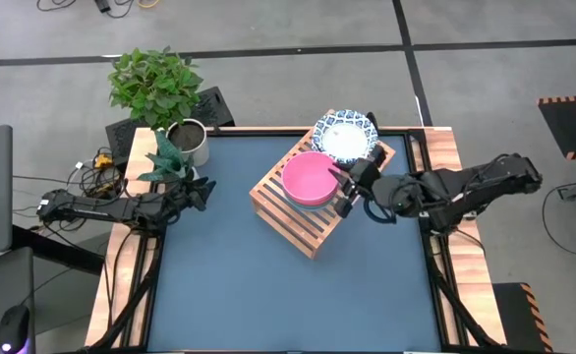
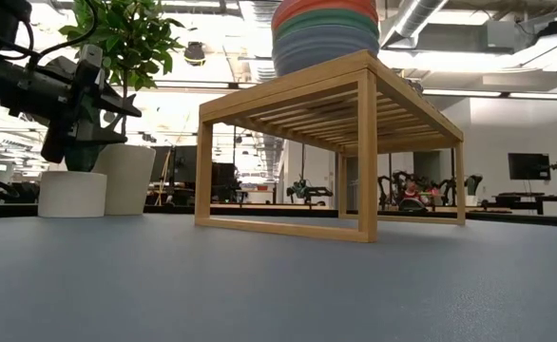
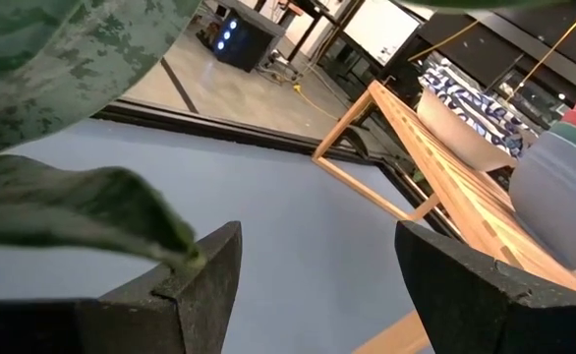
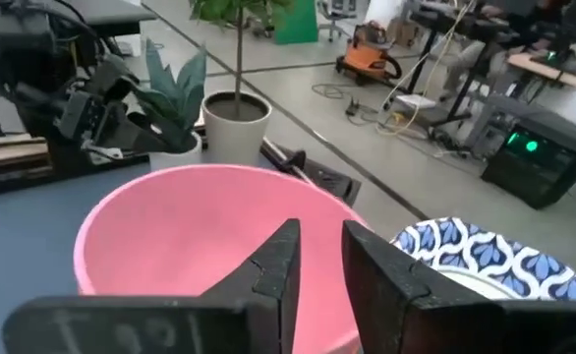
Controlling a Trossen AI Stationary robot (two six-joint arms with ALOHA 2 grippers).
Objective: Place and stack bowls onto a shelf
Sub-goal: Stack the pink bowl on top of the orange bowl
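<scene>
High view, shelf (image 1: pixel 308 211) lying diagonally, bowls (image 1: pixel 311 178) upright

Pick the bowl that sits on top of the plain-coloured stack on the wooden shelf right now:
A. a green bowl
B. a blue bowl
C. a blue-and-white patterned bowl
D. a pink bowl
D: the high view shows the pink bowl uppermost on the stack on the shelf, with the right gripper at its rim, while the patterned bowl sits beside it at the shelf's far end.
</scene>
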